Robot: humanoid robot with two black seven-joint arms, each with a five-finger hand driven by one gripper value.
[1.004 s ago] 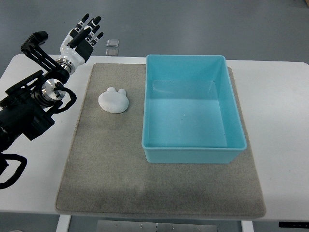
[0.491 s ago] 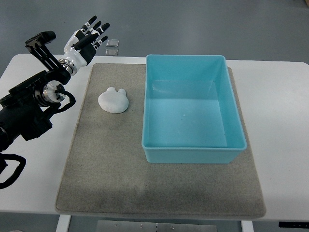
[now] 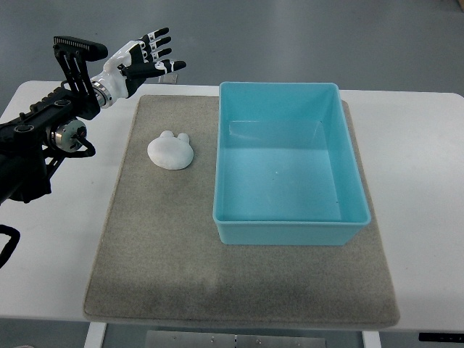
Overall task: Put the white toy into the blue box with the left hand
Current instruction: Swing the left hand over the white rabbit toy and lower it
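Note:
The white toy (image 3: 170,151), a rounded lump with two small ears, lies on the grey mat (image 3: 159,246) just left of the blue box (image 3: 290,225). The box is an open light-blue tub with nothing inside. My left hand (image 3: 148,59) hovers above the mat's far left corner, beyond the toy and apart from it, fingers spread open and pointing right. The black left arm runs in from the left edge.
The mat lies on a white table (image 3: 420,159). Grey floor shows beyond the table's far edge, behind my hand.
My left hand has swung to the right and turned, its fingers now pointing right instead of up. The toy and box have not moved.

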